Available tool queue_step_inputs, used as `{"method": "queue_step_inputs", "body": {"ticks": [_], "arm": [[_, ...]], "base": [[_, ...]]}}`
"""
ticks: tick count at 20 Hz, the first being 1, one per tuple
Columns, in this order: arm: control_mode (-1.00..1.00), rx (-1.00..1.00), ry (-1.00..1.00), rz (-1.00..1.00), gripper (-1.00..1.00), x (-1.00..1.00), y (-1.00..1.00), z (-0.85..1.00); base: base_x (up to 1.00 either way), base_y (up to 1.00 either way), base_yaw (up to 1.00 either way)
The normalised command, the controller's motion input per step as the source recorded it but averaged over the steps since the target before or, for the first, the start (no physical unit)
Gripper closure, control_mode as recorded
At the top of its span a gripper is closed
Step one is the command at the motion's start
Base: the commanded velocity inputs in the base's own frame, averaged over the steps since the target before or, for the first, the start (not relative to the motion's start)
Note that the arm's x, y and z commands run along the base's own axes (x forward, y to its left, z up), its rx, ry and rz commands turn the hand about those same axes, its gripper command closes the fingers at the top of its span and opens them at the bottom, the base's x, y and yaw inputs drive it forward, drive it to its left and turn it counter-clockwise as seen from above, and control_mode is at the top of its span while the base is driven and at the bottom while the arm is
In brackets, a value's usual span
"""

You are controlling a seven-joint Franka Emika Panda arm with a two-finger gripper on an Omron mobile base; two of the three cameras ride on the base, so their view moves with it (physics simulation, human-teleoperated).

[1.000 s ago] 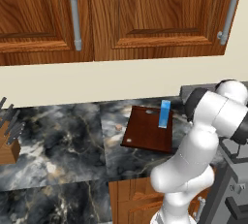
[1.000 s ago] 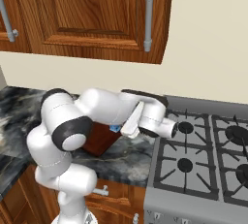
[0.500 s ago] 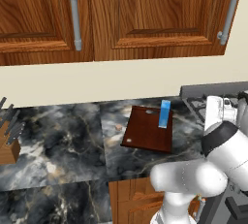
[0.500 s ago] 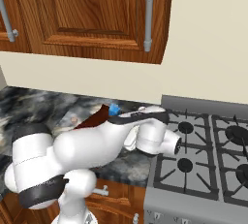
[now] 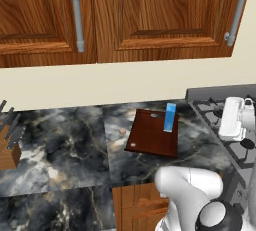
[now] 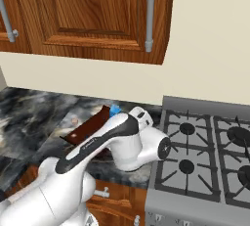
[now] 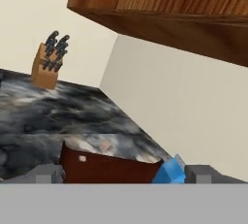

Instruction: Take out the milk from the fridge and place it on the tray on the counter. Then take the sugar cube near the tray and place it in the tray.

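While the milk (image 5: 170,117) stands upright on the tray (image 5: 150,140), at the tray's far corner on the stove side, the first half of the task looks finished and the sugar cube is what remains. The tray lies on the counter (image 5: 65,150), near the counter's end beside the stove (image 5: 220,110), and it holds the milk carton and a small white piece near its front left corner.

A small pale thing (image 5: 119,131) sits on the counter just beside the tray's left edge; this is probably the sugar cube, but it is too small to be sure. The same pale spot (image 7: 103,145) shows in the hand view on the marble just beyond the tray.

The gripper (image 7: 124,173) has its jaws wide apart and holds nothing. In the hand view the finger tips (image 7: 46,173) frame the tray, with the milk close to one of them. The hand (image 5: 235,117) hangs over the stove, on the tray's right side, so the likely cube lies across the tray from the jaws, on the opposite side. The next move therefore would need a pass over the tray toward the counter's left, and the upright carton stands near that path and could be knocked. A cube has no long axis, so the jaw direction matters little.

A knife block (image 5: 9,142) stands at the counter's far left, well apart from all this.
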Motion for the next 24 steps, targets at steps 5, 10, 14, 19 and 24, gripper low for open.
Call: {"method": "queue_step_inputs", "body": {"ticks": [5, 10, 14, 19, 24], "arm": [[-1.0, -0.05, 0.02, -0.18, -1.0, -0.42, 0.52, 0.43], [-1.0, -0.07, 0.07, -0.09, -1.0, -0.3, 0.58, 0.49], [-1.0, -0.06, 0.14, -0.04, -1.0, -0.17, 0.62, 0.39], [-1.0, -0.03, 0.11, -0.03, -1.0, -0.13, 0.63, 0.15], [-1.0, -0.02, 0.03, 0.0, -1.0, -0.28, 0.58, 0.0]], "base": [[0.0, 0.0, 0.0], [0.0, 0.0, 0.0], [0.0, 0.0, 0.0], [0.0, 0.0, 0.0], [0.0, 0.0, 0.0]]}}
